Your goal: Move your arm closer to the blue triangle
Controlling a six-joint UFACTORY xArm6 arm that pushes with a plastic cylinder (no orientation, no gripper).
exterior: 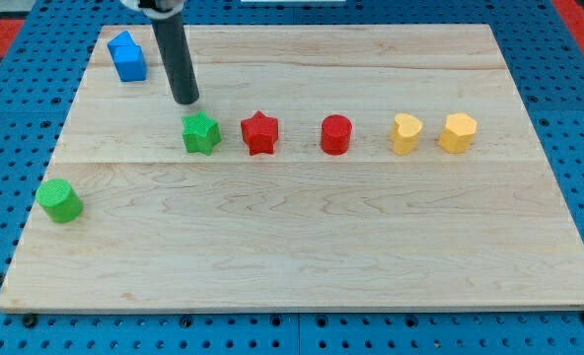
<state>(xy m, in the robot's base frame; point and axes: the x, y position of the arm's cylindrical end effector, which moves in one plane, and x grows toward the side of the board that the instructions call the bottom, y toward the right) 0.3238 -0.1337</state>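
Note:
The blue triangle-like block (127, 57) lies near the board's top left corner. My tip (185, 101) is at the end of the dark rod that comes down from the view's top. The tip is to the right of and below the blue block, a short gap away. It stands just above the green star (201, 133), not touching it.
A row runs across the middle: a red star (259, 133), a red cylinder (336, 134), a yellow heart-like block (405, 133) and a yellow hexagon-like block (458, 132). A green cylinder (59, 200) lies at the left edge of the wooden board (302, 247).

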